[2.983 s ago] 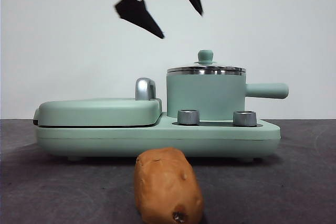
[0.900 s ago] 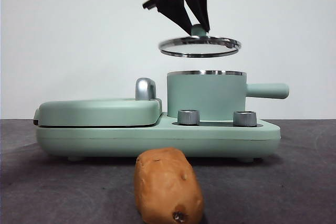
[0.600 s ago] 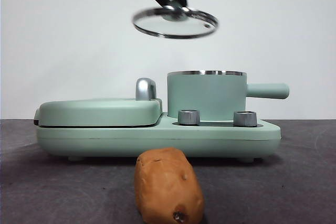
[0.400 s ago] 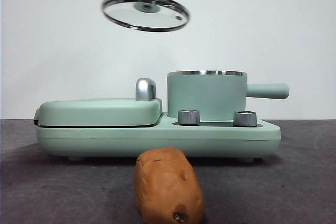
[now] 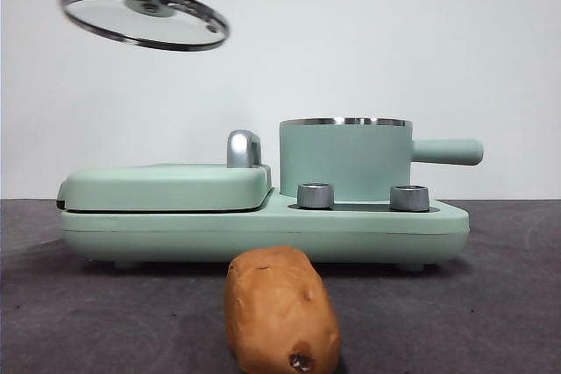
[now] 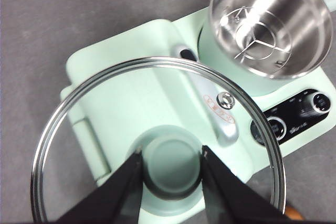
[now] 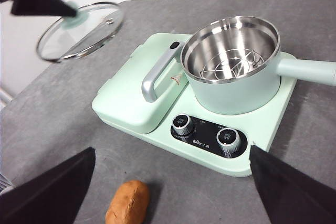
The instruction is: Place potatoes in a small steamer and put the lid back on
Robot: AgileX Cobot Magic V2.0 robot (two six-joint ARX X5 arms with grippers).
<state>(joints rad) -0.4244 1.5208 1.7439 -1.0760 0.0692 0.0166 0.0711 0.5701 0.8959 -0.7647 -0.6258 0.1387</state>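
Round glass lid [image 5: 145, 17] is gripped only by its knob in left gripper [image 6: 170, 163]; tilted, slip risked. Right gripper [image 7: 168, 187] is spread, empty.

Both the left gripper [image 6: 170, 169] and right gripper [image 7: 168, 182] have plain matte-black, wedge-shaped, tapering jaws.

Clear glass lid [image 6: 157, 103] with a polished steel rim, its matt green knob [image 6: 170, 163] between matt black fingers [image 6: 123, 192]; the steamer [image 7: 231, 72] is satin mint outside, shiny steel inside; rough-skinned potato [image 5: 280, 313] on the matt grey desk [image 5: 491, 304]
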